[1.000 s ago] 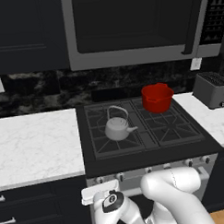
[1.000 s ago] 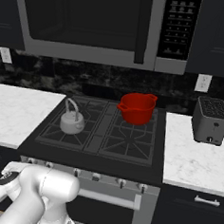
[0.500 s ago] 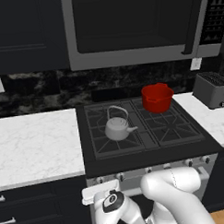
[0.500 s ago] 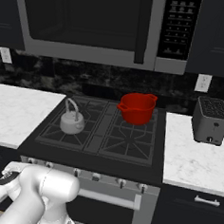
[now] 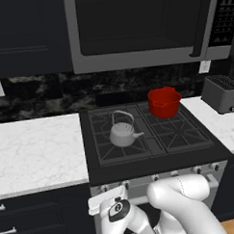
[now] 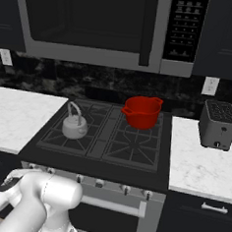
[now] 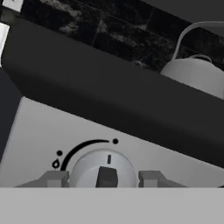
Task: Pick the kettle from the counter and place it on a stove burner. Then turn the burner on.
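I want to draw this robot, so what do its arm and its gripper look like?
The arm is glossy white, made of fat rounded segments, with a dark round joint cap bearing a small white ring. The gripper has two small grey, blocky fingertips. No cables or lettering are visible.

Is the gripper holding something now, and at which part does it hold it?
Nothing is held for certain. The gripper has its fingertips on both sides of a stove knob, but contact cannot be told. The kettle stands free on the burner.
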Controlling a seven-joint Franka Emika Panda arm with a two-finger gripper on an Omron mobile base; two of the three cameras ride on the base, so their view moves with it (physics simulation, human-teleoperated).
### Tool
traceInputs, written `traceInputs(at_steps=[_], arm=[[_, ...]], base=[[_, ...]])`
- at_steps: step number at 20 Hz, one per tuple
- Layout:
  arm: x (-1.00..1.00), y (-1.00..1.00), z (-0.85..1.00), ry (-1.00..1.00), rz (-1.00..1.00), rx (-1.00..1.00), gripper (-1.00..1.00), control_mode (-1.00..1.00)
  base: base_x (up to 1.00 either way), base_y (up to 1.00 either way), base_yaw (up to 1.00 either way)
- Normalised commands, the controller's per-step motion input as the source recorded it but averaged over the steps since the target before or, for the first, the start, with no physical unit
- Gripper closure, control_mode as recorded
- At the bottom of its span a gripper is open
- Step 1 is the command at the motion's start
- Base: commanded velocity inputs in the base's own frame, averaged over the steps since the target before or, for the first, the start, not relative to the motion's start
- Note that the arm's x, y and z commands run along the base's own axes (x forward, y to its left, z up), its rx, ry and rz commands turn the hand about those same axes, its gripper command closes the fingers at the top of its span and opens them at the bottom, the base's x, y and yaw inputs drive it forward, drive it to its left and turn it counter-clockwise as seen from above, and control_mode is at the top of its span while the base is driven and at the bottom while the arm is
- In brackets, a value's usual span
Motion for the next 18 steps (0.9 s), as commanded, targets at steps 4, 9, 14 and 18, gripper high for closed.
traceInputs(at_steps=[4,9,14,18], arm=[[0.0,0.0,0.0,0.0,0.0,-0.3,1.0,-1.0],[0.0,0.0,0.0,0.0,0.0,-0.26,1.0,-1.0],[-0.03,0.0,0.0,0.0,0.0,-0.26,1.0,-1.0],[-0.02,0.0,0.0,0.0,0.0,-0.26,1.0,-1.0]], base=[[0.0,0.0,0.0],[0.0,0.0,0.0],[0.0,0.0,0.0],[0.0,0.0,0.0]])
